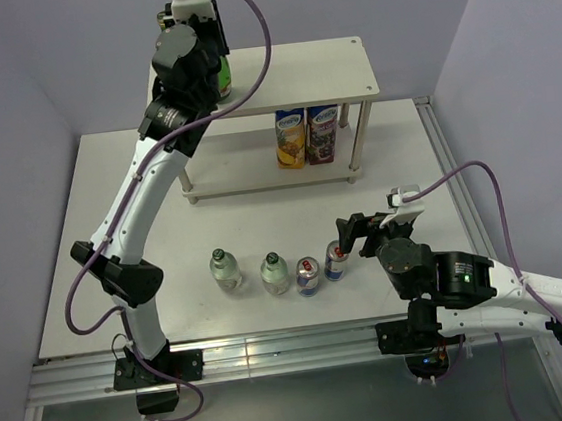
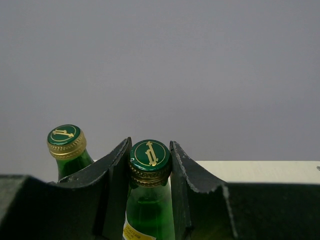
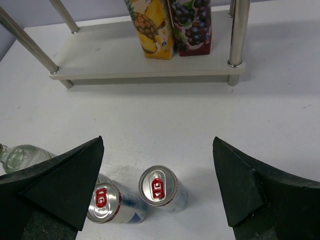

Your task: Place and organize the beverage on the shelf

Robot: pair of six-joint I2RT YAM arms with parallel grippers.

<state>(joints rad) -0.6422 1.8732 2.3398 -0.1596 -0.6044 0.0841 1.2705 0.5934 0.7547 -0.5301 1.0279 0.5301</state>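
Left arm (image 1: 144, 200), right arm (image 1: 536, 294): white link shells, black joint housings, black bases. Purple-grey cable (image 1: 261, 42) loops off each wrist. Small green light (image 1: 462, 274) on right arm. Left gripper (image 2: 150, 141): matte black wedge fingers (image 2: 195, 175), edges chipped.

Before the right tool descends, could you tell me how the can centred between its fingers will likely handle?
The can is tall and slim, so an off-centre nudge would probably tip it. Its unopened tab suggests it is full: likely stiff and heavy for its size. Its smooth metal side may slip.

Bare table (image 3: 165, 130) between cans (image 3: 158, 184) and shelf (image 3: 110, 55)
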